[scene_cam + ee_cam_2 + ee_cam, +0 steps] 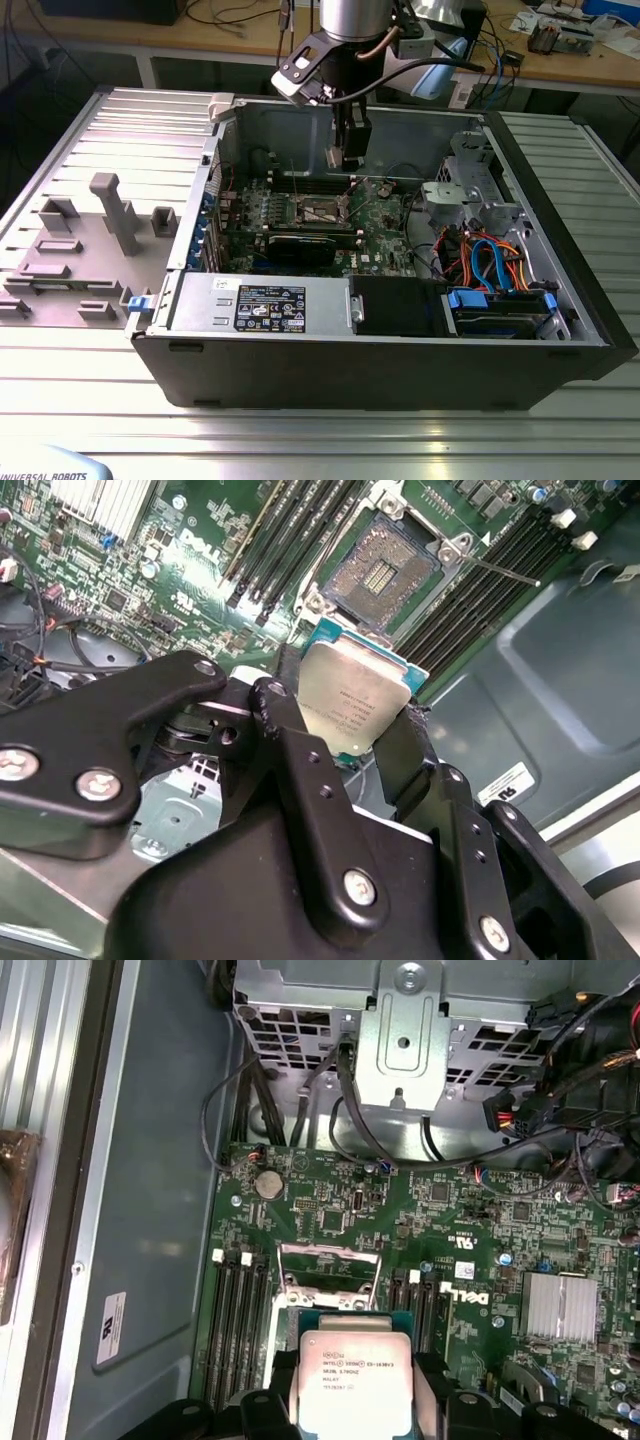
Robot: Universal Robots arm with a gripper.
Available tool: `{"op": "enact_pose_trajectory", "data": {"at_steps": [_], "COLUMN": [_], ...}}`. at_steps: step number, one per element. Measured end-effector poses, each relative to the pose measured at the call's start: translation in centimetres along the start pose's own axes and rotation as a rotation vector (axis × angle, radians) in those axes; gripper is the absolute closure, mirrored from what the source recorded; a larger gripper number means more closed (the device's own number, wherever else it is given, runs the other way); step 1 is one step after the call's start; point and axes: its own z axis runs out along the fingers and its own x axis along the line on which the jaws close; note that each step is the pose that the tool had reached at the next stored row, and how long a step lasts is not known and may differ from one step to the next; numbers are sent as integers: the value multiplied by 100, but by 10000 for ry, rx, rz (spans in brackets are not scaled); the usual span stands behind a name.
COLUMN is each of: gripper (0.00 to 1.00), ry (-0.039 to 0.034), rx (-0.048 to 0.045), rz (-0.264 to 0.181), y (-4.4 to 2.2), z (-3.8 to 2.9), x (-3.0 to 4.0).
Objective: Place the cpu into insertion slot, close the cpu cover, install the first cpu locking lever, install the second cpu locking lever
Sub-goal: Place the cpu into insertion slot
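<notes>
Gripper (347, 160) upper centre in the exterior view, fingers clamped on cpu (355, 705) edges, chip held flat above slot (318, 210) mid-frame, prob. to go in level. Cover (328, 1260) looks raised, slot open.

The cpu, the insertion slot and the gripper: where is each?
cpu (355, 1385): first wrist view, metal top.
insertion slot (383, 577): second wrist view, dark centre.
gripper (342, 708): second wrist view, midway between fingertips, shut on the cpu.
</notes>
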Motion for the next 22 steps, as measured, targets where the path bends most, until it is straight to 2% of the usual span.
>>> {"op": "enact_pose_trajectory", "data": {"at_steps": [16, 19, 22], "gripper": [46, 46, 46], "ry": [-6, -26, -34], "rx": [-3, -9, -12], "rz": [81, 346, 455], "y": [-5, -24, -64], "z": [14, 28, 80], "x": [0, 2, 4]}}
